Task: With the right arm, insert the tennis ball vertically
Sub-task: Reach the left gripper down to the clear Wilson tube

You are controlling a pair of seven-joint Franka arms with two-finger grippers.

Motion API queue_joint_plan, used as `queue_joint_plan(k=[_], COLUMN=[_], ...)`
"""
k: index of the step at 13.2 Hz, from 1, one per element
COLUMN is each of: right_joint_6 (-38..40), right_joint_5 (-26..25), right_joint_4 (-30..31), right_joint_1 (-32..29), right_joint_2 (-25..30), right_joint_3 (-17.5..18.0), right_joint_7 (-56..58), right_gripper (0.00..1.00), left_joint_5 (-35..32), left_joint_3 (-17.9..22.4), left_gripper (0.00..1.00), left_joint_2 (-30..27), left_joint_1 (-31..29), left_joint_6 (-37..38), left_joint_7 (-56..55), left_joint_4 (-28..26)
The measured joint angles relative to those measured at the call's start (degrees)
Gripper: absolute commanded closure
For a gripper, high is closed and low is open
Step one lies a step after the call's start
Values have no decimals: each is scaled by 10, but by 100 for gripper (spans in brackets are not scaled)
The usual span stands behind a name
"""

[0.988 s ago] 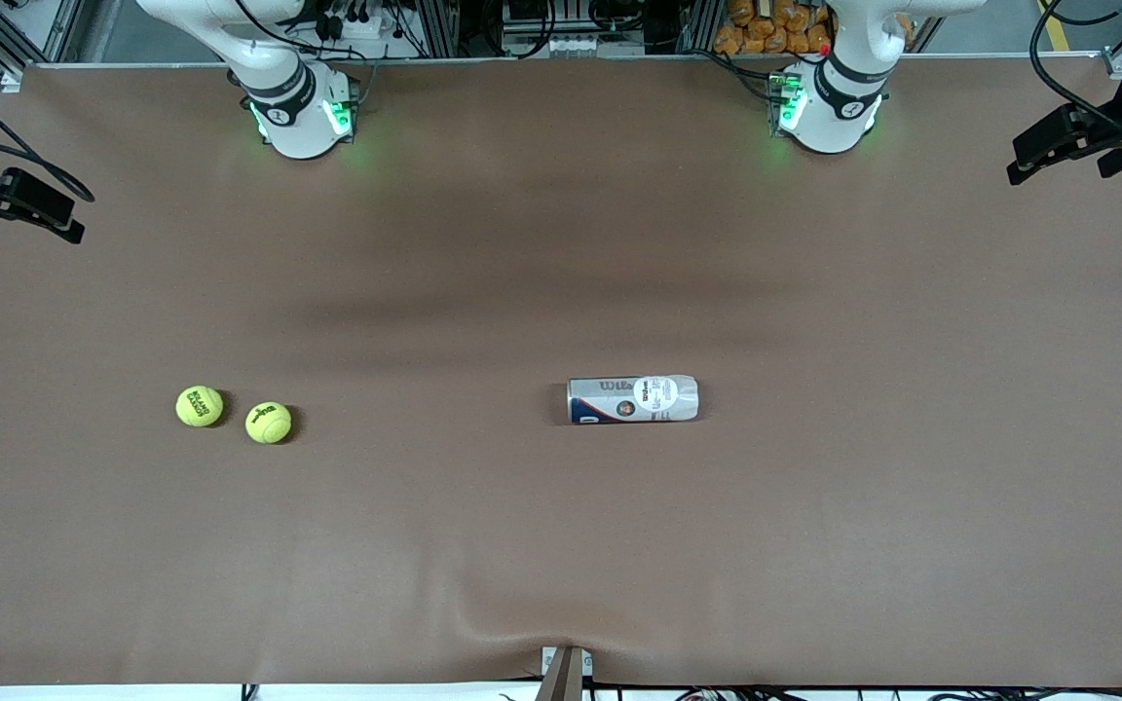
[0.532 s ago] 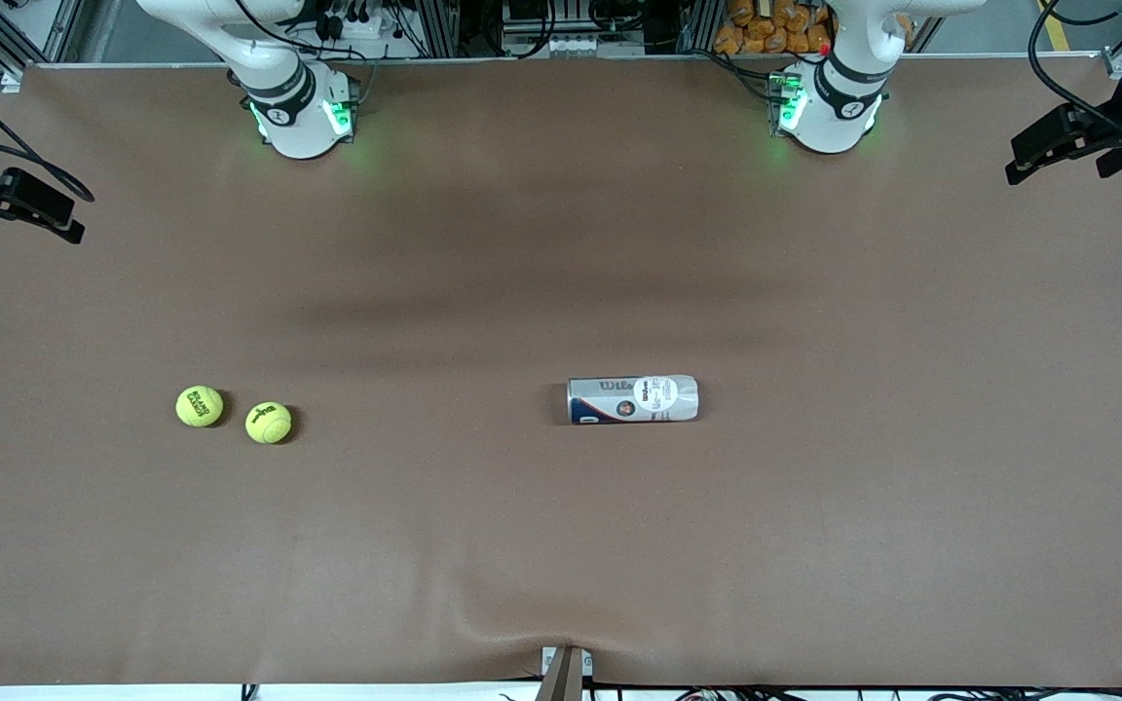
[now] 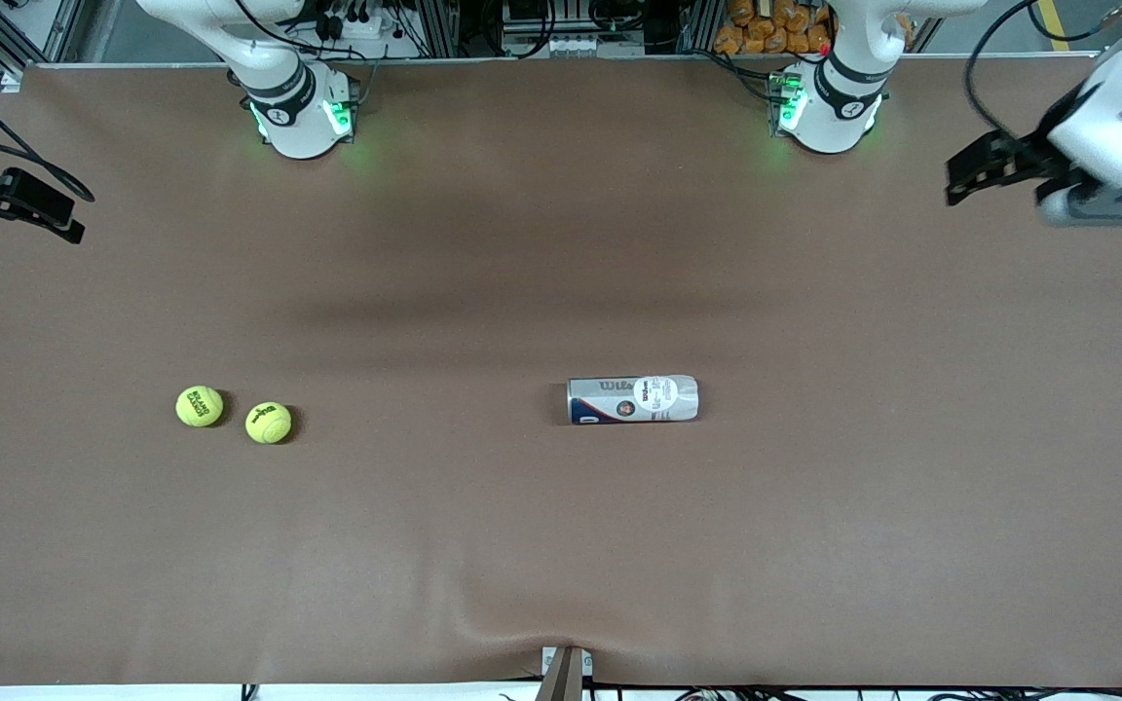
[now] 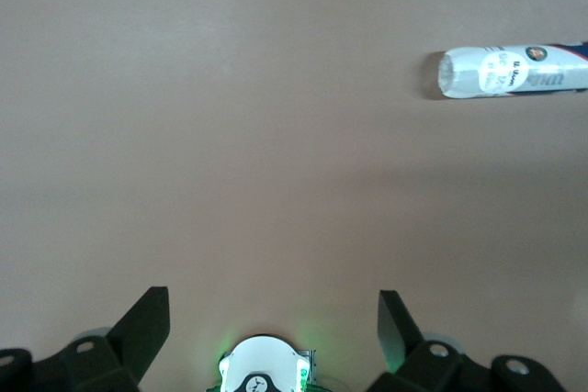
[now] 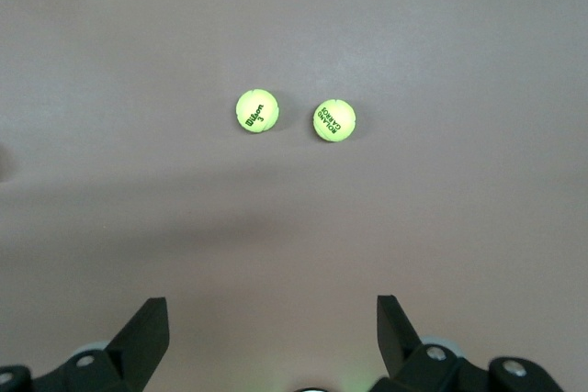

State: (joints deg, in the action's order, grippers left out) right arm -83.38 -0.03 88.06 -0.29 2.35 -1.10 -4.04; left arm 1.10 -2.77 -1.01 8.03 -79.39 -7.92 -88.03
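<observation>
Two yellow-green tennis balls (image 3: 200, 406) (image 3: 269, 423) lie side by side on the brown table toward the right arm's end. They also show in the right wrist view (image 5: 333, 120) (image 5: 257, 110). A white Wilson ball can (image 3: 632, 399) lies on its side near the table's middle and shows in the left wrist view (image 4: 514, 71). My right gripper (image 3: 25, 204) hangs open and empty at the table's edge at its own end, well away from the balls (image 5: 273, 319). My left gripper (image 3: 970, 175) is open and empty above the table's other end (image 4: 273, 319).
The right arm's base (image 3: 298, 107) and the left arm's base (image 3: 829, 107) stand along the table's edge farthest from the front camera. The cloth has a raised fold (image 3: 512, 633) near a clamp (image 3: 566, 672) at the nearest edge.
The left arm's gripper has swung inward over its end of the table, with more of its white wrist in view. The right arm, balls and can have not moved.
</observation>
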Motion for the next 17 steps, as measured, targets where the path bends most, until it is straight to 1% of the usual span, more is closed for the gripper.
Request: queue_joint_plan(k=[5, 7, 9, 11, 14, 17], right_joint_6=[0, 0, 0, 0, 0, 0], right_joint_5=[0, 0, 0, 0, 0, 0], right_joint_4=[0, 0, 0, 0, 0, 0], right_joint_1=[0, 0, 0, 0, 0, 0], right_joint_2=[0, 0, 0, 0, 0, 0], right_joint_3=[0, 0, 0, 0, 0, 0], right_joint_7=[0, 0, 0, 0, 0, 0], right_gripper=[0, 0, 0, 0, 0, 0], left_joint_5=[1, -2, -19, -26, -26, -28], left_joint_3=[-80, -103, -108, -108, -108, -109], left_gripper=[0, 0, 0, 0, 0, 0], left_joint_2=[89, 136, 179, 221, 277, 320], left_joint_1=[8, 35, 72, 103, 129, 158], left_joint_6=[-38, -66, -102, -148, -216, -276], left_joint_7=[0, 5, 27, 81, 133, 234], left_joint_4=[32, 52, 61, 64, 67, 69])
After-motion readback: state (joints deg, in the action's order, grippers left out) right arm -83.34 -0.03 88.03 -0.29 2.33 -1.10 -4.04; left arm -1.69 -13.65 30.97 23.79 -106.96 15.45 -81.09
